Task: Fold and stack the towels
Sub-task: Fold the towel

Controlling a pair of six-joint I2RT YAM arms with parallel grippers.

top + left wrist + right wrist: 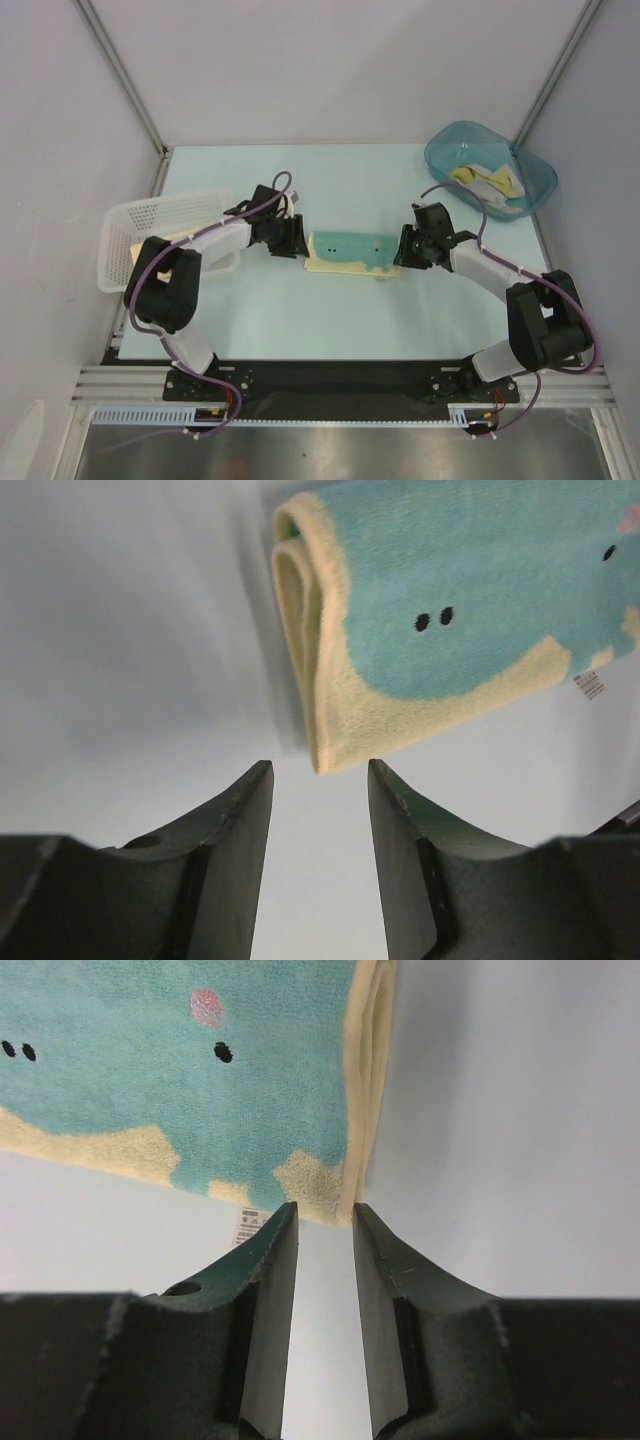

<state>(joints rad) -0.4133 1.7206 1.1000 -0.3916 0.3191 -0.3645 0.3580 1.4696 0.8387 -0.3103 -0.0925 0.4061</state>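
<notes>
**Overhead view.** A teal-and-yellow towel (352,252) lies folded into a long strip at the middle of the counter (330,320). I have the left end effector (292,240) at its 9 o'clock end and the right end effector (408,250) at its 3 o'clock end, both low to the counter. I judge this pairing suits bringing one end over the other for the next fold. Loose towels (490,183) lie in the tub (462,143) at 2 o'clock, and a basket (125,215) sits at 9 o'clock.

**Wrist views.** These add what the overhead hides. The left jaws stand moderately apart and empty, with the doubled edge just beyond their tips. The right jaws are narrowly parted; the towel's corner meets their tips, but nothing is visibly clamped. Only these views show the stacked layers and the care label (590,685).
</notes>
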